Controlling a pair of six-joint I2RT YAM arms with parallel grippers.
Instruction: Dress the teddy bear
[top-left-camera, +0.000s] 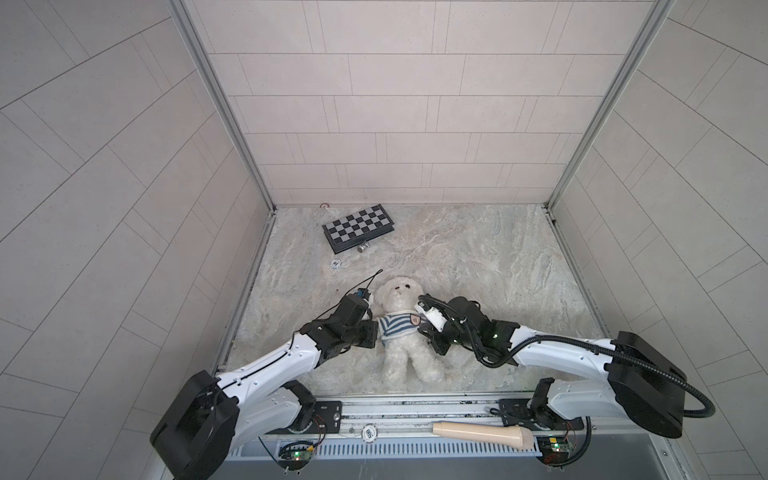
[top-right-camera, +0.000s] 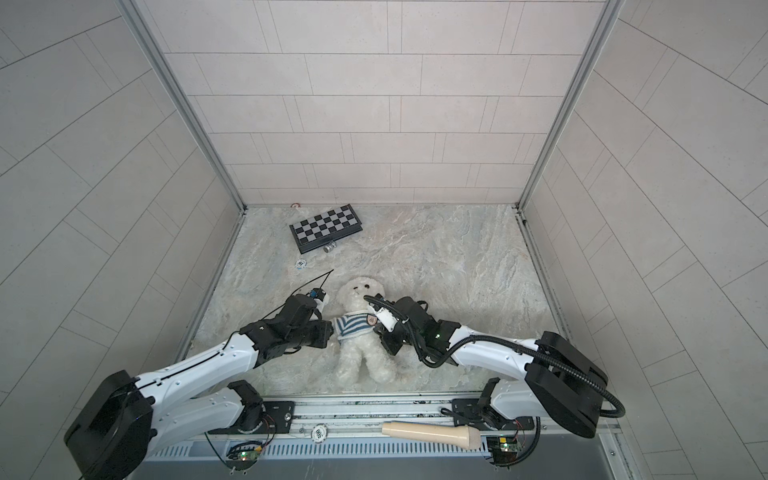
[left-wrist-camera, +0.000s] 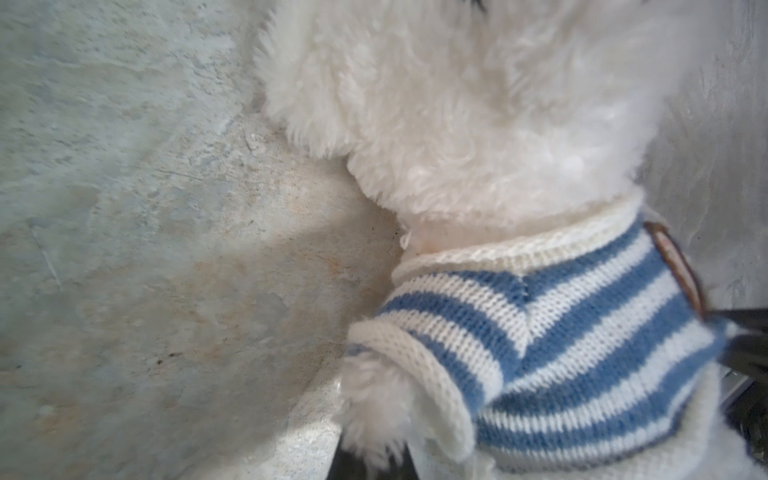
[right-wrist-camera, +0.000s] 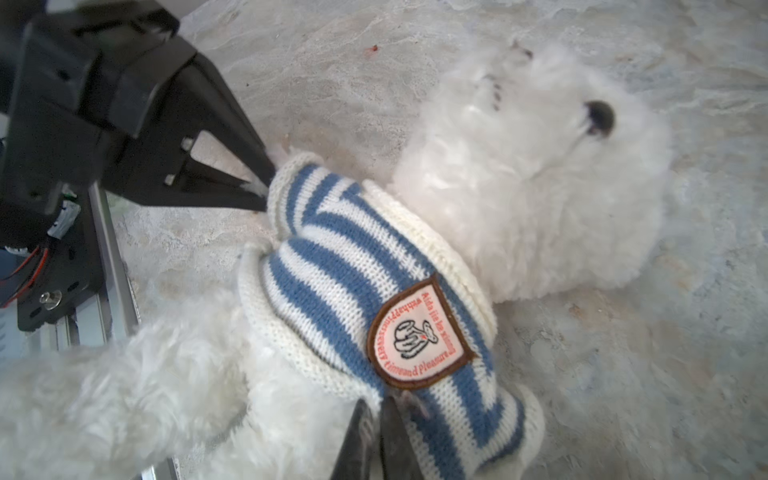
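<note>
left gripper (right-wrist-camera: 262, 185): closed on the white fur of the teddy bear (top-left-camera: 400, 353), at the paw that pokes out of one sleeve cuff of the striped shirt (right-wrist-camera: 332, 291).
right gripper (right-wrist-camera: 376, 407): closed, fingers side by side, tips nipping the knit just below the badge (right-wrist-camera: 419, 336), beside the other sleeve.
striped shirt: blue and white with cream ribbing, on the bear's torso, collar tucked under the chin. Whether a paw shows at the sleeve nearest the right gripper cannot be told.
badge: shield-shaped with a brown border, on the chest at the right gripper's side.
teddy bear: on its back on the desk (top-left-camera: 478, 257), between the two grippers, head toward the back wall, legs toward the near rail, in the near half of the marbled surface.
chessboard (top-left-camera: 358, 227): folded and lying askew near the back wall, well apart from the bear.
silvery piece (top-left-camera: 363, 248): just beside the chessboard's near edge.
round white disc (top-left-camera: 336, 264): between the chessboard and the bear's head.
cream handle (top-left-camera: 478, 434): lying along the near rail.
</note>
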